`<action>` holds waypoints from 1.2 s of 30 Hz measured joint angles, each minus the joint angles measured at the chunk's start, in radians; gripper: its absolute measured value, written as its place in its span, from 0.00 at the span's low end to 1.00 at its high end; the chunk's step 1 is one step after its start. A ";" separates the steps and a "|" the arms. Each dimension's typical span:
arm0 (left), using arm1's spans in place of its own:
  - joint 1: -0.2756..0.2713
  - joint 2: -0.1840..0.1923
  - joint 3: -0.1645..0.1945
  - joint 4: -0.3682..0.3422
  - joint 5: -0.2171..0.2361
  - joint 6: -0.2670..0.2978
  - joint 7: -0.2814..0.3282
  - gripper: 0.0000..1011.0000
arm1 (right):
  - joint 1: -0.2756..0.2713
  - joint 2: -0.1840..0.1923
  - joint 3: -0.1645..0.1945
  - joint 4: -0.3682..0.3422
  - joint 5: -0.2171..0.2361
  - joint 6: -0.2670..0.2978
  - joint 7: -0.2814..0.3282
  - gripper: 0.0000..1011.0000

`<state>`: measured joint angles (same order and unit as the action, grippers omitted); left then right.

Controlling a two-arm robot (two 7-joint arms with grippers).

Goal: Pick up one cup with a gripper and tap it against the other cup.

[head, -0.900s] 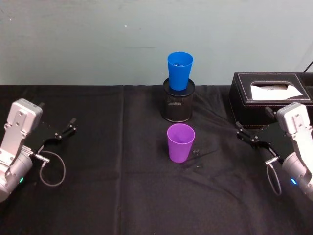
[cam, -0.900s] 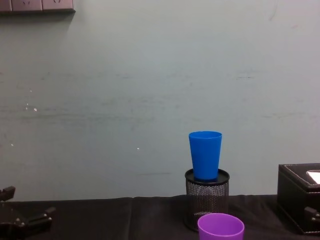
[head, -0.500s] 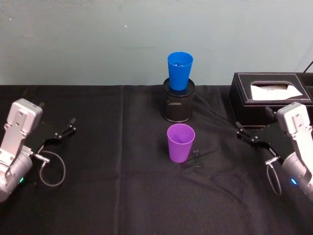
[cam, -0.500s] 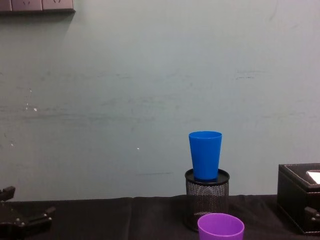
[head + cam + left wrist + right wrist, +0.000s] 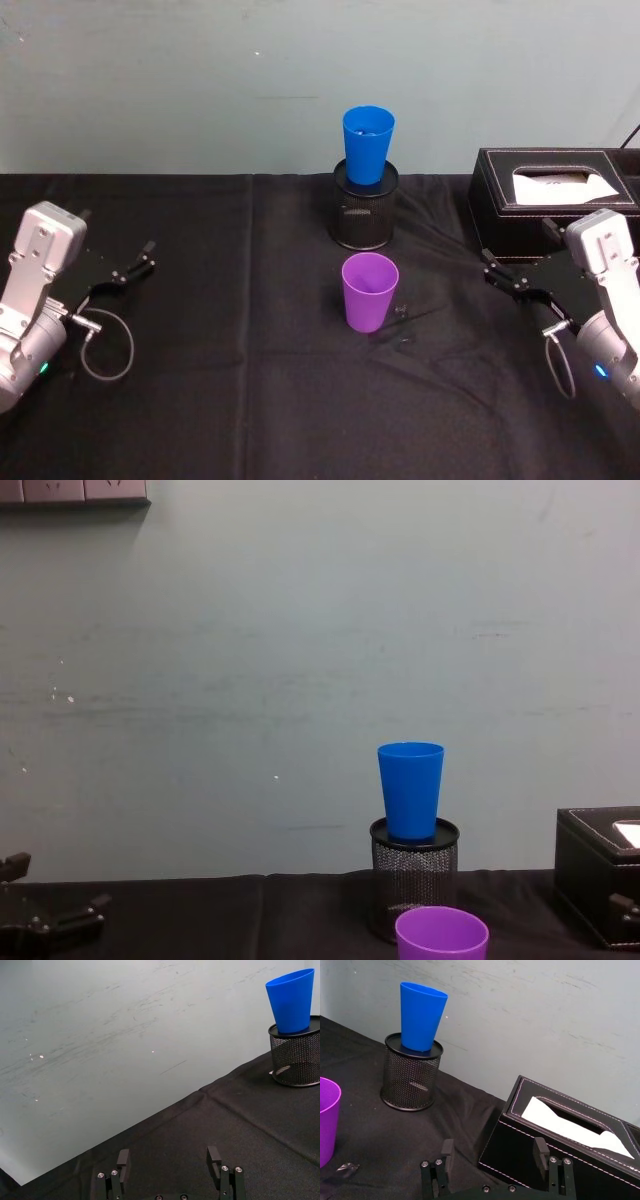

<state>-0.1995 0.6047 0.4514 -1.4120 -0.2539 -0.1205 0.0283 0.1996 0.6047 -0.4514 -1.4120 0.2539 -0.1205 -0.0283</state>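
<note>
— Right gripper [image 5: 517,244], head view: state and place?
— Hovers at the right of the black table [image 5: 250,390], just in front of the tissue box [image 5: 500,195]; released, jaws wide, nothing between. Mirrors the left gripper [image 5: 117,232], parked likewise at the far left. Leaves the purple cup [image 5: 369,293] untouched, upright at mid-table, well apart from both; probably set there for a clear approach from either side.
— And the blue cup [image 5: 367,145]?
— Stands behind, perched at the top of the mesh pen holder [image 5: 364,215], hence raised; likely calls for a lift of the purple cup before any tap.
— Left wrist view?
— Shows parted jaws over bare table, blue cup far off.
— Right wrist view?
— Confirms parted, empty jaws; catches the purple cup at one edge, tissue box close ahead.
— Chest view?
— Sets purple rim just below holder and blue cup; grasp not yet begun.
</note>
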 joint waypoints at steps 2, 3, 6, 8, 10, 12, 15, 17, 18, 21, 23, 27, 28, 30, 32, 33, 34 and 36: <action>0.000 0.000 0.000 0.000 0.000 0.000 0.000 0.99 | 0.000 0.000 0.000 0.000 0.000 0.000 0.000 0.99; 0.000 0.000 0.000 0.000 0.000 0.000 0.000 0.99 | -0.001 0.000 0.001 0.000 0.000 0.000 0.001 0.99; 0.000 0.000 0.000 0.000 0.000 0.000 0.000 0.99 | -0.017 0.001 0.004 -0.014 0.002 -0.001 0.008 0.99; 0.000 0.000 0.000 0.000 0.000 0.000 0.000 0.99 | -0.038 0.002 0.004 -0.030 0.002 -0.002 0.019 0.99; 0.000 0.000 0.000 0.000 0.000 0.000 0.000 0.99 | -0.060 0.000 -0.003 -0.049 0.000 -0.003 0.031 0.99; 0.000 0.000 0.000 0.000 0.000 0.000 0.000 0.99 | -0.079 -0.007 -0.011 -0.066 -0.001 -0.007 0.044 0.99; 0.000 0.000 0.000 0.000 0.000 0.000 0.000 0.99 | -0.095 -0.019 -0.022 -0.079 0.004 -0.012 0.066 0.99; 0.000 0.000 0.000 0.000 0.000 0.000 0.000 0.99 | -0.104 -0.037 -0.032 -0.085 0.012 -0.019 0.089 0.99; 0.000 0.000 0.000 0.000 0.000 0.000 0.000 0.99 | -0.106 -0.042 -0.036 -0.085 0.015 -0.021 0.097 0.99; 0.000 0.000 0.000 0.000 0.000 0.000 0.000 0.99 | -0.104 -0.071 -0.048 -0.079 0.031 -0.028 0.130 0.99; 0.000 0.000 0.000 0.000 0.000 0.000 0.000 0.99 | -0.096 -0.098 -0.054 -0.065 0.042 -0.034 0.152 0.99; 0.000 0.000 0.000 0.000 0.000 0.000 0.000 0.99 | -0.076 -0.141 -0.060 -0.031 0.062 -0.041 0.183 0.99; 0.000 0.000 0.000 0.000 0.000 0.000 0.000 0.99 | -0.071 -0.151 -0.061 -0.024 0.063 -0.043 0.187 0.99; 0.000 0.000 0.000 0.000 0.000 0.000 0.000 0.99 | -0.056 -0.176 -0.063 0.001 0.064 -0.050 0.194 0.99; 0.000 0.000 0.000 0.000 0.000 0.000 0.000 0.99 | -0.044 -0.194 -0.064 0.018 0.062 -0.055 0.195 0.99; 0.000 0.000 0.000 0.000 0.000 0.000 0.000 0.99 | -0.034 -0.211 -0.065 0.037 0.059 -0.060 0.195 0.99; 0.000 0.000 0.000 0.000 0.000 0.000 0.000 0.99 | -0.029 -0.219 -0.065 0.047 0.056 -0.062 0.195 0.99; 0.000 0.000 0.000 0.000 0.000 0.000 0.000 0.99 | -0.012 -0.241 -0.065 0.074 0.052 -0.069 0.198 0.99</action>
<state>-0.1995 0.6046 0.4513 -1.4119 -0.2539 -0.1205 0.0283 0.1877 0.3638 -0.5165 -1.3383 0.3060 -0.1890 0.1696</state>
